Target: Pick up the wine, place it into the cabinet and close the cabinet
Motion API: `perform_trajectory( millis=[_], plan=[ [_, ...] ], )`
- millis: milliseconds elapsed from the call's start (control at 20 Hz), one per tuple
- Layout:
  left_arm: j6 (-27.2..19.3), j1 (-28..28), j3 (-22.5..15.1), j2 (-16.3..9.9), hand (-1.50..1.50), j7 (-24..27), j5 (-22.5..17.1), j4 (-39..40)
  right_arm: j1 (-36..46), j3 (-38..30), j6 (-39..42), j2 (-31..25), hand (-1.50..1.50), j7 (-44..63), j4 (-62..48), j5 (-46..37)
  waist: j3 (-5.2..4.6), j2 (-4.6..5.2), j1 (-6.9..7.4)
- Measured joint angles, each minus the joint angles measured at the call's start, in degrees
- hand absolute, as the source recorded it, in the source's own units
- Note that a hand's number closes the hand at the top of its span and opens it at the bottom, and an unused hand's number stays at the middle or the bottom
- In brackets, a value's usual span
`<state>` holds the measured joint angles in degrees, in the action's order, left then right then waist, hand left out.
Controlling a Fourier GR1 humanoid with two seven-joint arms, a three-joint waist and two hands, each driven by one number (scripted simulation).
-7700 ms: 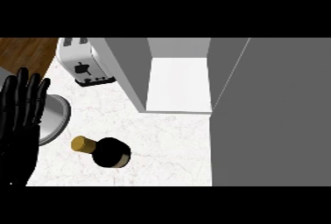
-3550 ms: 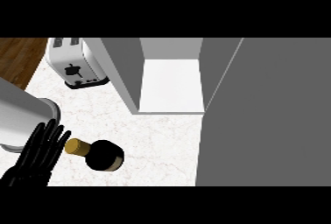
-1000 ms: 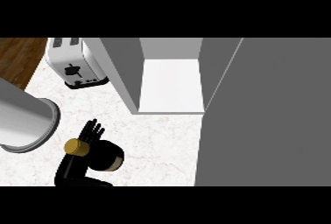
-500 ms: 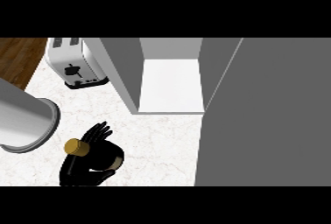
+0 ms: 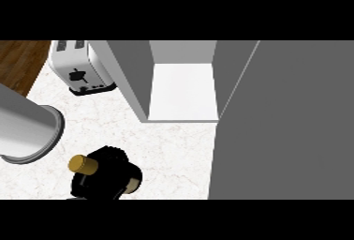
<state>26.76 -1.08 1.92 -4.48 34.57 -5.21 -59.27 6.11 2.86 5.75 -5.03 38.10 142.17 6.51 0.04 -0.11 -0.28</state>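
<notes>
The bench [image 5: 173,140] is white marble with faint veins. The wine [image 5: 128,180] is black, capped gold. The toaster [image 5: 79,68] is silver, the cabinet [image 5: 183,93] grey-walled, white inside.

No readable text, labels or numbers anywhere

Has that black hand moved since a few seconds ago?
Yes. The left hand moved right from the counter's left side, away from the grey cylinder, onto the wine bottle.
</notes>
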Motion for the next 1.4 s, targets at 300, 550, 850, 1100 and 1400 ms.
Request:
perform_trajectory(
  millis=[300, 550, 850, 1100, 1400],
  plan=[
    [-5.69, -0.14, 5.3, -2.77, 1.5, 0.56, -0.49, -0.57, -0.53, 0.04, 0.42, 0.47, -1.5, -0.76, -0.17, -0.04, -0.02, -0.01, 0.07],
    [-8.85, 0.02, 8.35, -3.54, 1.5, 0.79, -1.86, -2.85, -1.09, -0.46, 1.06, 0.69, -1.5, -0.97, -0.32, 0.23, -0.02, 0.0, 0.14],
    [-13.87, 1.47, 8.78, -2.39, 1.5, 3.32, -0.53, -9.28, -1.19, -0.12, 1.16, 0.88, -1.5, -0.44, -0.14, 0.36, -0.02, -0.07, 0.2],
    [-12.88, 2.95, 7.49, -0.99, 1.5, -0.78, -3.34, -17.47, -0.85, -0.36, 1.13, 0.84, -1.5, 0.22, 0.04, 0.51, -0.01, -0.08, 0.24],
    [-13.93, 4.68, 3.85, 0.99, 1.5, -12.87, -6.49, -31.75, 0.05, -0.73, 1.11, 1.1, -1.5, 0.32, -0.65, 0.52, 0.01, -0.1, 0.36]
  ],
)
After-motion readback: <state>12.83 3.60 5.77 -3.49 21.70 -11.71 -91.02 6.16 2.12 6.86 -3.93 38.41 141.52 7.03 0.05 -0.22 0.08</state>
